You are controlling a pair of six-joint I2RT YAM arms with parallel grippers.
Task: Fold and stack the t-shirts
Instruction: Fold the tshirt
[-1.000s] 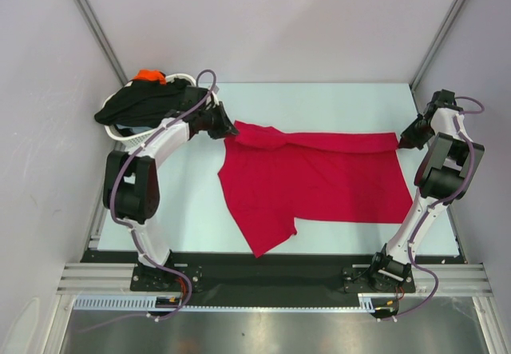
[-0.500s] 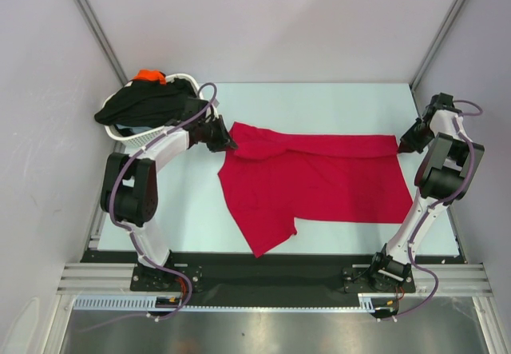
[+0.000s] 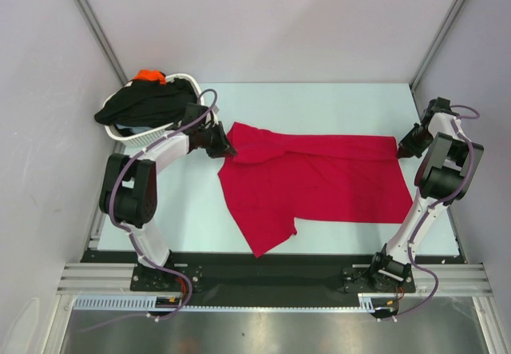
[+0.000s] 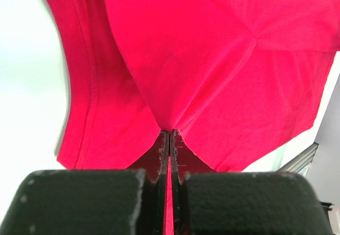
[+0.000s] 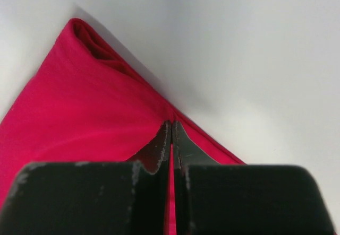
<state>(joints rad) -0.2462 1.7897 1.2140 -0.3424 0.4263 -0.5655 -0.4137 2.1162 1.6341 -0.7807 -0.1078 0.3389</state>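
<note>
Top view, 12 o'clock = far wall.

Near edge: a pointed flap of the red t-shirt [image 3: 319, 182] reaches toward 6 o'clock, its tip at the near rim of the table [image 3: 319, 102]. The rest of the shirt lies spread across the middle of the table. Its right hem runs close to the right arm, with only a thin strip of table at 3 o'clock. At 9 o'clock of the shirt there is a wider patch of open table, bounded by the left arm.

Mid: left claw [image 3: 228, 149] is clamped tight on the shirt's far-left corner. In the left wrist view the cloth is pinched between the fingers and fans out in creases from the left claw [image 4: 169, 134]. Right claw [image 3: 402, 150] is clamped tight on the far-right corner, hard by the table's right edge. In the right wrist view the hem is nipped in the right claw [image 5: 171, 124]. The far hem runs between the two claws, rucked near the left one.

Far: an open band of table lies at 12 o'clock, up to the wall. At 10 o'clock a basket [image 3: 140, 137] overhangs the left edge, just beside the left claw. A black t-shirt [image 3: 144, 105] is heaped over it, with an orange t-shirt [image 3: 149, 75] at its far rim.
</note>
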